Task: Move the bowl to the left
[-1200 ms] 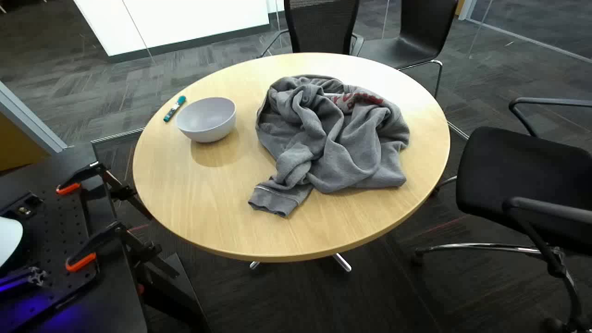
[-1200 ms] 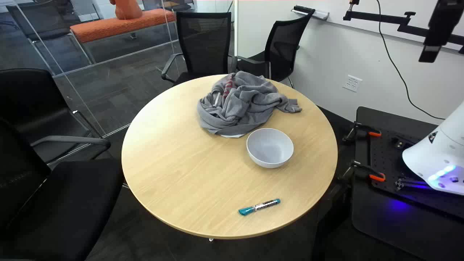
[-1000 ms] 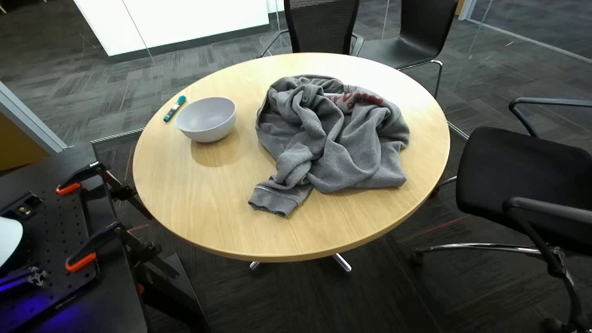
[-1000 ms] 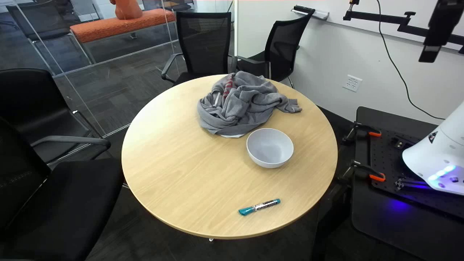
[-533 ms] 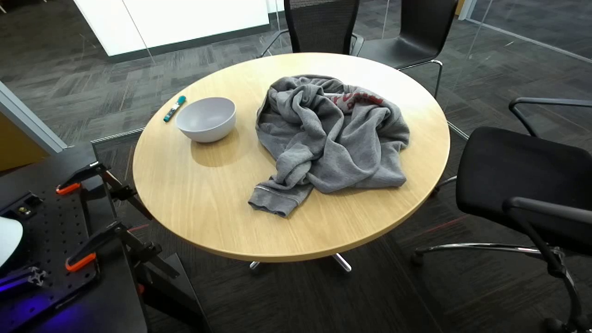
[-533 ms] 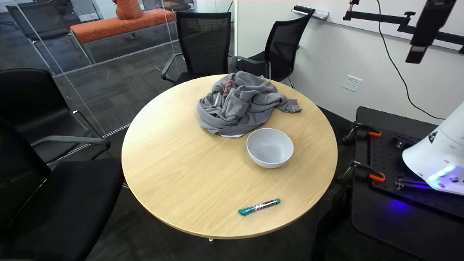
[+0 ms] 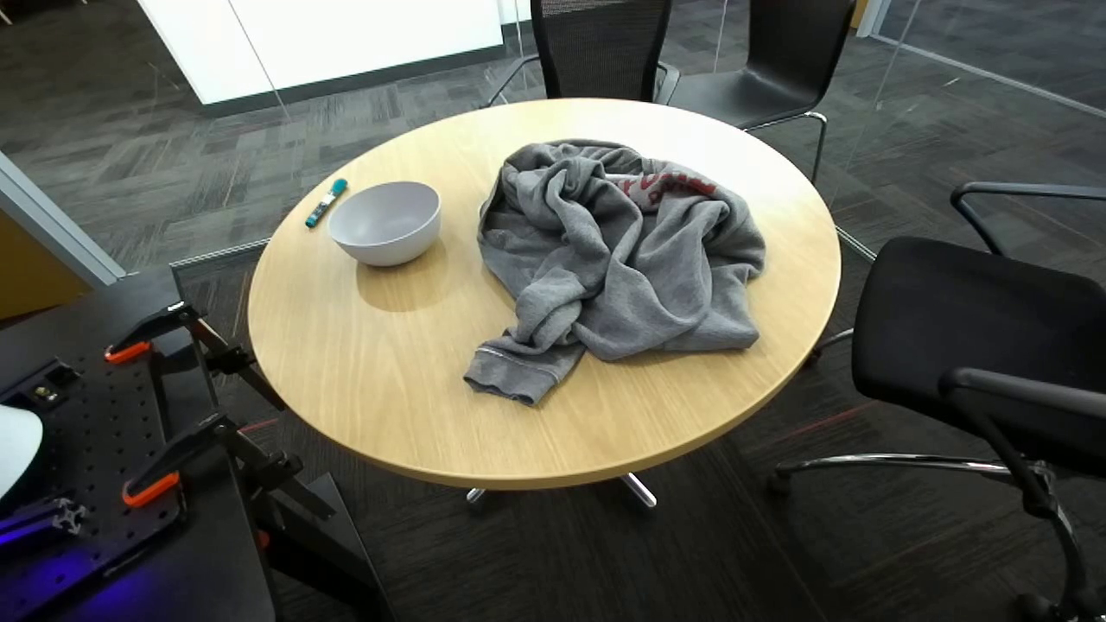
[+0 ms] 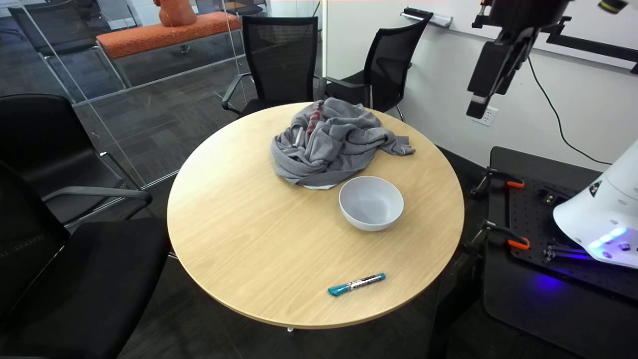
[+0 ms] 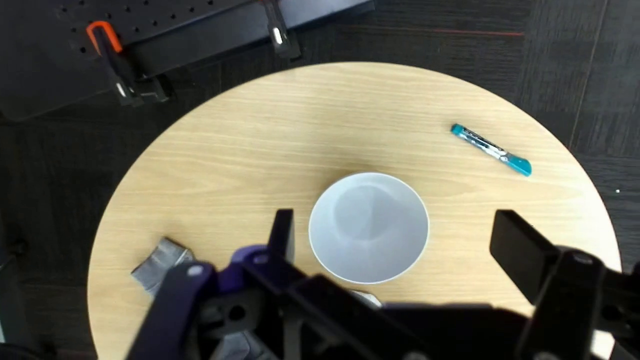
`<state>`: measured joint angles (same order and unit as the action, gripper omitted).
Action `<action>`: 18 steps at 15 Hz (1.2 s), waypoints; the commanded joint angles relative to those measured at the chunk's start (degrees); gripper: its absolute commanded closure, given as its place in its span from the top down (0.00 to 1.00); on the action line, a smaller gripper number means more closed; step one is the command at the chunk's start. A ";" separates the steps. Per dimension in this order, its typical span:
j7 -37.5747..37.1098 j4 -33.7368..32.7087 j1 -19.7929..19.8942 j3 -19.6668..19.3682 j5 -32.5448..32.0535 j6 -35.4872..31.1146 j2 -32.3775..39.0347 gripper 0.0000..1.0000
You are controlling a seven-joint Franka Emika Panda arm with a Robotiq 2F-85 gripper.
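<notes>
A light grey-white bowl stands upright on the round wooden table [image 7: 406, 371], in both exterior views [image 7: 384, 226] [image 8: 371, 204]. It also shows in the wrist view [image 9: 369, 227], between the fingers and nearer the left one in that picture. My black gripper [image 8: 491, 97] hangs in the air at the upper right of an exterior view, well above table height and apart from the bowl. In the wrist view the gripper [image 9: 395, 217] is wide open with nothing between its fingertips; the bowl lies below them.
A crumpled grey sweatshirt [image 7: 622, 259] lies beside the bowl; the wrist view shows only parts of it, such as a cuff [image 9: 162, 262]. A teal marker [image 8: 357, 284] lies near the table edge. Clamps [image 7: 155, 484] stick out from the robot's black stand. Chairs [image 7: 976, 337] surround the table.
In an exterior view my gripper has moved left and slightly down from the upper right corner, toward the table, and more of it shows. The bowl, sweatshirt and marker have not moved.
</notes>
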<state>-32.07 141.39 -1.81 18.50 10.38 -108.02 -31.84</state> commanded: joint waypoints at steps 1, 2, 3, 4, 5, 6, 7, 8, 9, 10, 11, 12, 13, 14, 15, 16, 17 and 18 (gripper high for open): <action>-4.32 -2.23 -0.41 0.87 -0.06 -7.81 8.56 1.00; -5.50 -2.47 -0.54 1.01 -0.43 -10.13 10.54 1.00; -6.54 -2.75 -0.79 1.07 -0.78 -12.17 12.50 1.00; -7.76 -3.09 -0.99 1.08 -1.33 -13.96 14.29 1.00; -8.81 -3.59 -1.23 1.05 -1.94 -15.36 16.13 1.00; -10.08 -4.16 -1.50 1.13 -2.68 -16.60 17.98 1.00; -11.79 -4.68 -1.69 1.34 -4.04 -17.78 19.76 1.00; -13.50 -5.33 -2.05 1.35 -5.28 -18.50 21.42 1.00; -15.59 -6.02 -2.47 1.39 -6.95 -19.12 23.23 1.00; -17.51 -6.76 -3.01 1.34 -8.53 -19.57 25.08 1.00; -19.74 -7.59 -3.59 1.25 -10.31 -20.04 26.96 1.00; -21.48 -8.31 -4.31 0.95 -11.74 -20.33 28.51 1.00; -23.36 -9.06 -5.03 0.65 -13.29 -20.91 30.29 1.00; -24.74 -9.80 -5.77 0.27 -14.49 -21.12 31.84 1.00; -26.30 -10.57 -6.47 -0.09 -15.86 -21.28 33.34 1.00; -27.45 -11.28 -7.18 -0.53 -17.06 -21.49 34.93 1.00; -28.29 -12.07 -7.85 -1.02 -17.87 -21.54 36.42 1.00; -28.63 -12.75 -8.49 -1.59 -18.58 -21.77 37.91 1.00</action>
<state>-57.88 131.94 -7.89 19.04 -5.60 -128.99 1.25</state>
